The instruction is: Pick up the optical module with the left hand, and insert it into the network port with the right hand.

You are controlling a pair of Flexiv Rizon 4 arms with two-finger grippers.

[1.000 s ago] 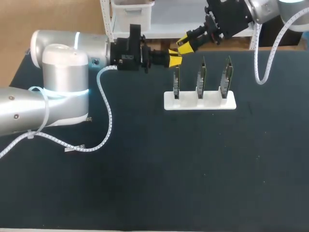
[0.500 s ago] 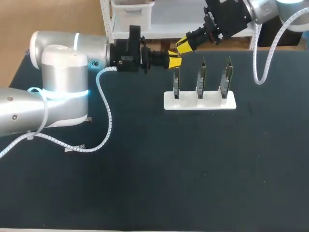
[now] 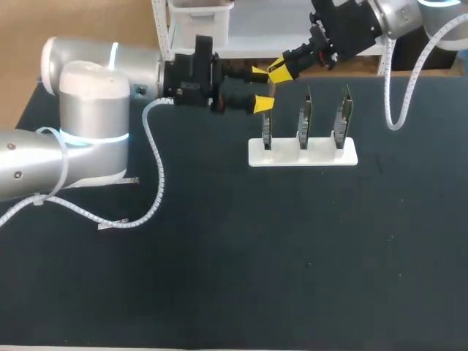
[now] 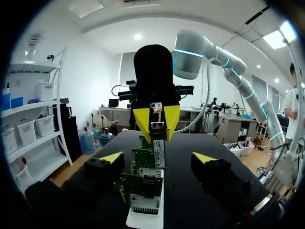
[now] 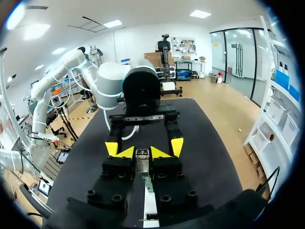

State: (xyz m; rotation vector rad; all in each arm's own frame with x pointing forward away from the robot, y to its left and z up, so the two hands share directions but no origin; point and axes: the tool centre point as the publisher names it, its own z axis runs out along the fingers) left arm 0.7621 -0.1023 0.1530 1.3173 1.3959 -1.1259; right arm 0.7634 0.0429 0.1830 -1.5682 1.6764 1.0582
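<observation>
The optical module (image 4: 158,143), a small metal block with a white label, sits in my right gripper (image 3: 278,72), whose yellow fingertips (image 5: 159,152) press it from both sides. In the right wrist view the module (image 5: 142,160) shows between those tips. My left gripper (image 3: 262,87) stands open, one finger on either side of the right gripper's tips, clear of the module. In the left wrist view its fingers (image 4: 112,156) are spread wide. Below both grippers, three green network boards (image 3: 267,121) stand upright in a white holder (image 3: 303,151).
The holder stands at the back middle of the dark table (image 3: 292,248). My left arm's white cable (image 3: 157,175) trails over the table's left part. A white shelf frame (image 3: 164,36) stands just behind the table's far edge.
My left gripper has opened wide and let go of the module, which stays in the shut right gripper. Both arms have hardly shifted.
</observation>
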